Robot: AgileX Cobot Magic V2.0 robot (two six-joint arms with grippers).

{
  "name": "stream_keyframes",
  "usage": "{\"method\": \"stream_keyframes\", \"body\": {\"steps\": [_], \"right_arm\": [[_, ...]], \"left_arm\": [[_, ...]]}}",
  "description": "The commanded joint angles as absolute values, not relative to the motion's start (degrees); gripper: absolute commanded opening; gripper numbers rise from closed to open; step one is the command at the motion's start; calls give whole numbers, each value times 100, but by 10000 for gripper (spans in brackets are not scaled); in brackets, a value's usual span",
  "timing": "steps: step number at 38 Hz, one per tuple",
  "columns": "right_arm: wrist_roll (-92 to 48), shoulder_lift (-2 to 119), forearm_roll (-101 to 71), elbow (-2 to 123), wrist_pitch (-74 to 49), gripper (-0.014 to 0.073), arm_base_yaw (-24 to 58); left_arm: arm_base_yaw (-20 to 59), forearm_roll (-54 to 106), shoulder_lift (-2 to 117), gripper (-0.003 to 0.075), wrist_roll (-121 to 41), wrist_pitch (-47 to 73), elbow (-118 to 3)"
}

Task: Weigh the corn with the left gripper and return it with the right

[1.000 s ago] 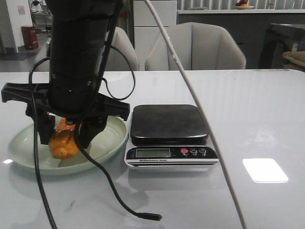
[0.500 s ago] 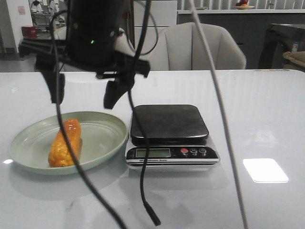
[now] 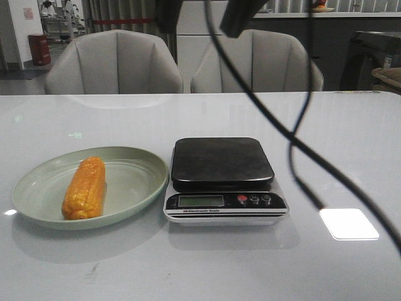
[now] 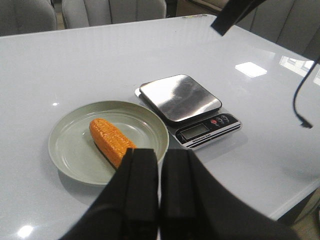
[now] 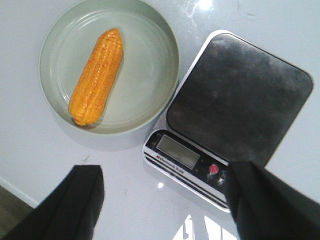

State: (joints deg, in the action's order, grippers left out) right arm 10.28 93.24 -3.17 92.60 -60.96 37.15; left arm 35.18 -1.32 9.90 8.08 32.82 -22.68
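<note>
The corn lies on its side in the pale green plate at the table's left, free of both grippers. The black scale stands just right of the plate with a bare platform. My right gripper is open wide, high above the plate and scale; only its fingertips show at the top of the front view. Its wrist view looks straight down on the corn, plate and scale past the open gripper. My left gripper is shut and empty, off the near side of the plate, with corn and scale beyond.
Black cables hang from the right arm across the front view, over the table to the scale's right. Two grey chairs stand behind the table. A bright light patch lies on the table's right.
The right gripper, which was down around the corn in the plate, has let it go, opened and risen to the top of the view. The corn stays on the plate.
</note>
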Motion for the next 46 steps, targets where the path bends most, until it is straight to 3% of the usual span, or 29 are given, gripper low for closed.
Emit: {"method": "stream_keyframes", "body": {"steps": [1,36,46], "right_arm": [[869,8383,-363,8788,-5672,595,3635],[828,1967,-157,2710,-2318,595,3641],[828,828,269,1658,-1472,587,3641]], "left_arm": [[3503,-145,1047,114,798,2880,-2420],[3503,-145,1047,114,798,2880,-2420],[3503,-145,1047,114,798,2880,-2420]]}}
